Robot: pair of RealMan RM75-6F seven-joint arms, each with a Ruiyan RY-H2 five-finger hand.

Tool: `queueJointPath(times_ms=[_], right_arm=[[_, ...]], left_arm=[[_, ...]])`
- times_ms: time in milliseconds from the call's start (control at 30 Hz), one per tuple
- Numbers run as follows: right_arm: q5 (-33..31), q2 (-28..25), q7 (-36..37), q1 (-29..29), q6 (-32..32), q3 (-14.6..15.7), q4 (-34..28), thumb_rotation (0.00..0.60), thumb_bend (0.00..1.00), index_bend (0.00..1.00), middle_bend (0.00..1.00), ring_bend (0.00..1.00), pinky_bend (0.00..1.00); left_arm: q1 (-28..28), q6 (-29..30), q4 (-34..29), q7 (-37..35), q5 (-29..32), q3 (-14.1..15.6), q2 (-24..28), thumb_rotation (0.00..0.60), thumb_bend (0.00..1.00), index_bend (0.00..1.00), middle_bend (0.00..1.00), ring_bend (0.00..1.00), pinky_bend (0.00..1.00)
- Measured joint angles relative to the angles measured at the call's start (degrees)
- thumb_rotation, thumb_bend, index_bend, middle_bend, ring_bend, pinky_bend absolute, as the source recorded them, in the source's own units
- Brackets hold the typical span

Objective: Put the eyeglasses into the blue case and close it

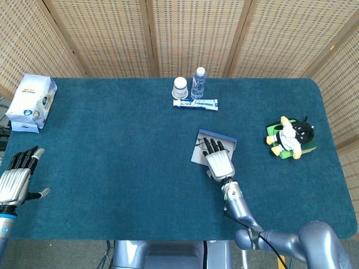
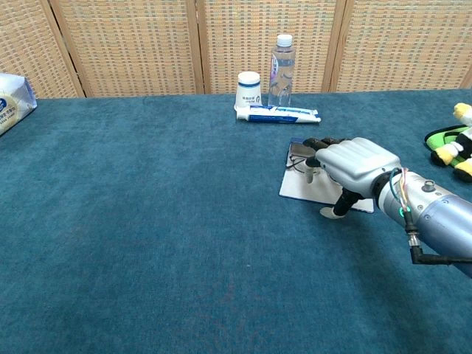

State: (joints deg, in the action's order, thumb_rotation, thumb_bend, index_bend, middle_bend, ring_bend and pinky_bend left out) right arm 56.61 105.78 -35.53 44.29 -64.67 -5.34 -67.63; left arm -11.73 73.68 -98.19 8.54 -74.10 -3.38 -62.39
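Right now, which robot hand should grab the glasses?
The right hand. It hovers over the eyeglasses and the open blue case. The left hand is far off at the table's edge.

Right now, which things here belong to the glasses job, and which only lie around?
Job: glasses, blue case, right hand.
Lying about: cup, bottle, toothpaste, plush toy, white pack. Left hand is idle.
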Motion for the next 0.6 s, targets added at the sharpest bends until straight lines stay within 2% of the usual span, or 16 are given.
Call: queueJointPath(times_ms=[200, 600], right_arm=[[2.0, 1.16, 1.04, -0.81, 0.69, -0.61, 3.59, 0.6, 0.36, 0.32, 0.0, 0.0, 0.12], [4.24, 1.85, 1.28, -1.95, 2.18, -1.82, 5.4, 0.6, 0.36, 0.32, 0.0, 0.0, 0.12]], left_arm=[[-0.04, -0.05, 0.0, 0.23, 0.17, -0.04, -0.03, 0.6, 0.02, 0.0, 0.0, 0.0, 0.0], [-0.1, -0.16, -0.06, 0.4, 0.25, 0.0, -0.12, 0.6, 0.02, 0.0, 0.0, 0.0, 0.0]])
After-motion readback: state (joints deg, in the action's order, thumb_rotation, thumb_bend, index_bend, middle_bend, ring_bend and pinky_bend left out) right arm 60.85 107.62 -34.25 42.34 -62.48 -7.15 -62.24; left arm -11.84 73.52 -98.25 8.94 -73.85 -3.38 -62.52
